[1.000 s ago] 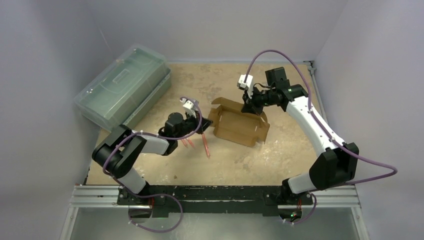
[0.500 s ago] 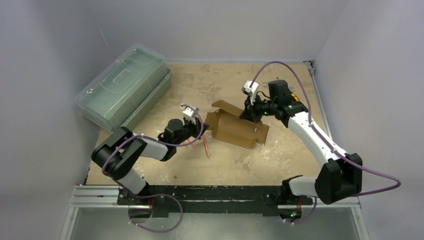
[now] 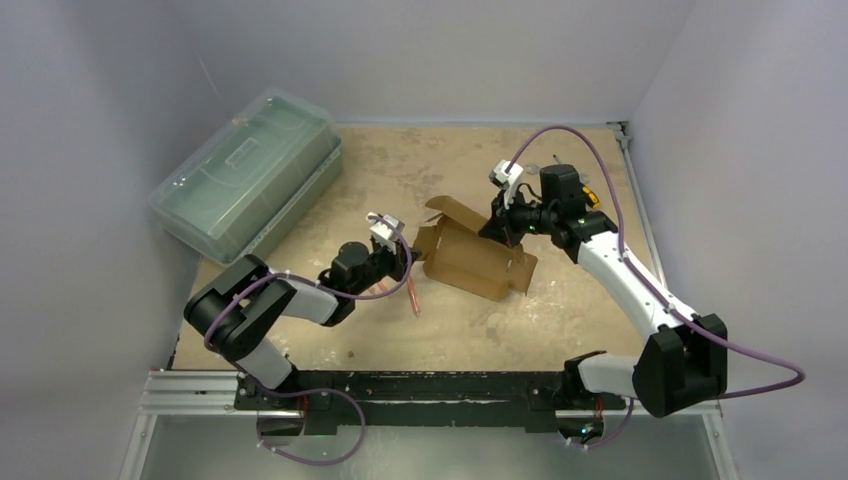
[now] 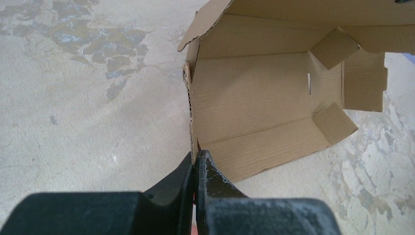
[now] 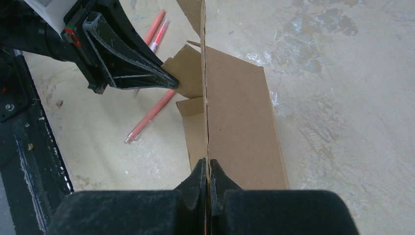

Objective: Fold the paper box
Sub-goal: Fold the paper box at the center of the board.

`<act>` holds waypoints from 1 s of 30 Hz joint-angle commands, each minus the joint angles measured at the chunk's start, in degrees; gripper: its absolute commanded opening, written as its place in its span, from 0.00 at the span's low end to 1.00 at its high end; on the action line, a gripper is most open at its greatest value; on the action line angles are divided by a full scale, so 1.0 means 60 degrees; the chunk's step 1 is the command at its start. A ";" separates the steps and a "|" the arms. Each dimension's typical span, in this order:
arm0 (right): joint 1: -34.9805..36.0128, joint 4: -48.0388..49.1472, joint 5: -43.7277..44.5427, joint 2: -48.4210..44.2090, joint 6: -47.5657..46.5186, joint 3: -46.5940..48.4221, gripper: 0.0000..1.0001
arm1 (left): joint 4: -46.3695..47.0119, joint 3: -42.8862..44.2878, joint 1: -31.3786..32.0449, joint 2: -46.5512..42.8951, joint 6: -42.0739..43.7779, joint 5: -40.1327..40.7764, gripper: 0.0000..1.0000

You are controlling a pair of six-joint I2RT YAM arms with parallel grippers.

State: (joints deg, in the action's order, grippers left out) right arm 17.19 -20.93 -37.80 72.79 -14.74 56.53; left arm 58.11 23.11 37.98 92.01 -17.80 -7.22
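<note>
The paper box [image 3: 478,258] is a brown cardboard carton, partly raised, lying mid-table with its flaps open. My left gripper [image 3: 408,252] is shut on the edge of its left end panel; in the left wrist view the jaws [image 4: 197,156] pinch that cardboard edge, and the box [image 4: 259,103] opens away from them, showing its inside. My right gripper [image 3: 498,224] is shut on the far upper wall. From the right wrist, the gripper [image 5: 208,164] clamps a thin upright panel of the box [image 5: 240,117], with the left arm's fingers [image 5: 132,68] at the far end.
A large translucent green case [image 3: 245,170] sits at the back left. Pink pens [image 3: 412,291] lie on the table under the left gripper, also seen as pens [image 5: 149,117] from the right wrist. A black rail [image 3: 430,385] runs along the near edge.
The right arm has swung its elbow outward and toward the near edge, carrying its gripper slightly nearer. The box has tilted and shifted a little with it. Both grips have held.
</note>
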 commanded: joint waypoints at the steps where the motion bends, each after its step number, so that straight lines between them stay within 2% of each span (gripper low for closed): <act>1: -0.0055 0.0692 0.0016 -0.0022 0.0374 0.0085 0.00 | -0.0270 0.0062 0.0228 -0.0151 0.0753 0.0173 0.00; 8: -0.0040 0.0468 -0.0061 0.0187 0.0450 0.0231 0.00 | -0.1101 0.0439 0.0405 -0.0301 0.1449 0.0576 0.00; 15: -0.0025 -0.0598 -0.0447 0.0457 -0.0310 0.0749 0.00 | -0.2258 0.1071 0.0556 -0.0516 0.2214 0.0885 0.00; 30: 0.0152 -0.1403 -0.1709 0.0472 -0.0252 0.1254 0.00 | -0.2724 0.1521 0.0720 -0.0678 0.2792 0.1760 0.00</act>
State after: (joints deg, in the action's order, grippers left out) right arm 17.69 -29.26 -43.29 76.09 -16.56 61.76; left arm 42.85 30.09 41.50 89.54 -3.16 2.37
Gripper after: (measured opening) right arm 0.008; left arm 0.009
